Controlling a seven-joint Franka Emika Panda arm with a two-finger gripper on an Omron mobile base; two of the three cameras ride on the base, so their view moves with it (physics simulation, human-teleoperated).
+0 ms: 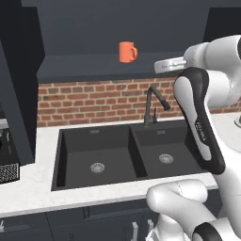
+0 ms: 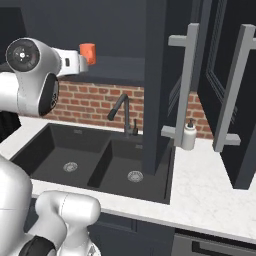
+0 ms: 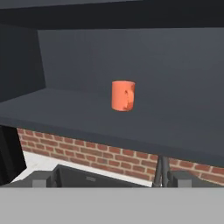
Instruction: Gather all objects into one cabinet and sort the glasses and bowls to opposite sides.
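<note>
The big dark cabinet [image 1: 75, 70] is open in front of me. Its doors swing out wide, and I can see one door with its long pale handle [image 2: 186, 80] in the right base view. Under it is the brick wall [image 1: 94, 101], then the black sink [image 1: 101, 157] with its bent tap [image 1: 153, 106], set in the white table [image 1: 33, 188]. A small white soap bottle [image 2: 189, 136] stands on the table by the wall.

The orange mug [image 3: 123, 95] stands alone on the cabinet's dark shelf, well back from the front edge. It is upright, so its long way runs up and down and its mouth faces up. In my hand view its handle seems to point to the right and a bit toward me.

I think the mug is hard, light and a little slippery, and it could break if it fell. I would squeeze it across its round sides, not by the handle.

My jaws [image 3: 109, 178] are wide apart and hold nothing. They are well short of the mug.
</note>
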